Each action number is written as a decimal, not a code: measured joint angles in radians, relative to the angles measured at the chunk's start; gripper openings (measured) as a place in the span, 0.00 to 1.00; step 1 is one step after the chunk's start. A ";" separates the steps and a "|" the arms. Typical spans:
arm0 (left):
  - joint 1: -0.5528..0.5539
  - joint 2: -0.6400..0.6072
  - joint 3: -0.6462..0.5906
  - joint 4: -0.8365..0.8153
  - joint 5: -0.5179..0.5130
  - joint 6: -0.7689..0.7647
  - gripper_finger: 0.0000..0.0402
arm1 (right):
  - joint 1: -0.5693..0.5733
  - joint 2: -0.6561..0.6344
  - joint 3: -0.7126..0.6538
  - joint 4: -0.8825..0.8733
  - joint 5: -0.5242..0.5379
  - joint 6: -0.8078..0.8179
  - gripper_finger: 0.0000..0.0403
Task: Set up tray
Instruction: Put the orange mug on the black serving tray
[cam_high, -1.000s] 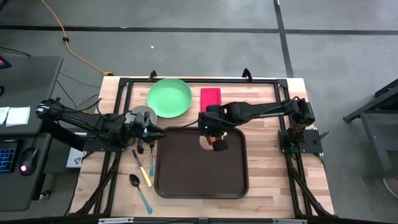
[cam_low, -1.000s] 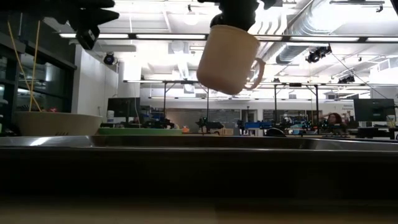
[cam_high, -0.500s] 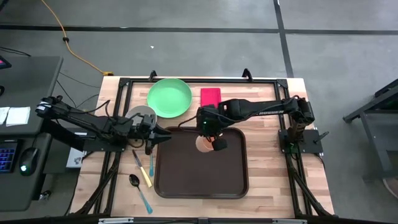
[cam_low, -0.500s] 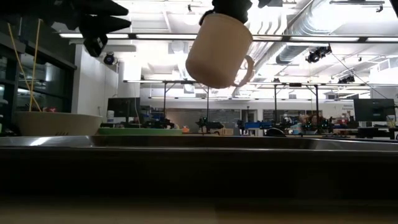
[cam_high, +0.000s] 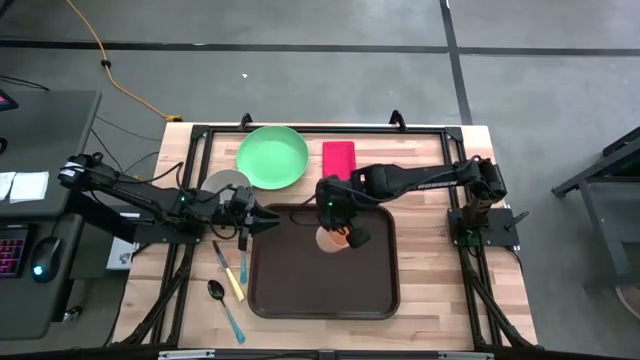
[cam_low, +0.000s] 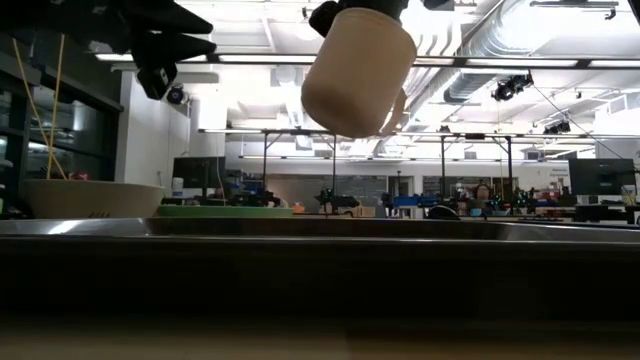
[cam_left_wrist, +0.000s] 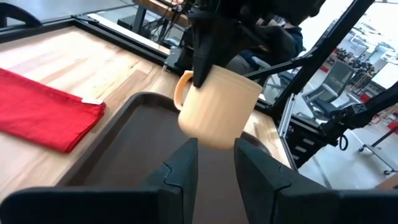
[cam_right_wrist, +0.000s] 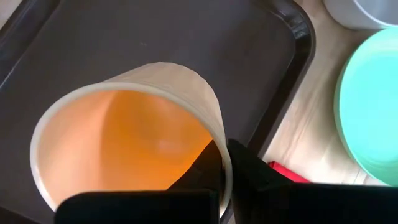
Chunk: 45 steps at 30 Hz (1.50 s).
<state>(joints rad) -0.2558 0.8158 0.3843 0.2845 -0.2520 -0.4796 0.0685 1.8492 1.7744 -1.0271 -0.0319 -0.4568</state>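
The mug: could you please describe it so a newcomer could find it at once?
Find the brown tray mid-table. Above its far edge, the right gripper holds a tan mug by the rim, off the surface. It is the only handled cup; the green plate lies flat behind.

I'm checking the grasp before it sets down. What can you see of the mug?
The mug is a pale cream, plastic-looking cup with one loop handle and an empty orange-tinted inside. It hangs tilted above the tray, clear of its floor, with the right tool pinching its rim wall. Nothing else touches it.

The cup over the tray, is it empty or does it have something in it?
Empty: the right wrist view looks straight into the cup, showing only its bare orange inside.
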 joint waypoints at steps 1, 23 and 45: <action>0.000 0.000 0.000 0.005 0.000 0.000 0.34 | 0.000 0.000 0.000 0.001 0.000 0.000 0.00; 0.000 -0.054 0.001 0.032 0.062 -0.023 0.34 | -0.070 0.064 0.000 0.188 0.040 0.204 0.00; 0.000 -0.196 0.000 -0.156 0.048 -0.024 0.34 | -0.091 0.068 0.000 0.389 -0.020 0.408 0.00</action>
<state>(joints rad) -0.2554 0.6197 0.3847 0.1284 -0.2039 -0.5033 -0.0227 1.9172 1.7741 -0.6377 -0.0517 -0.0484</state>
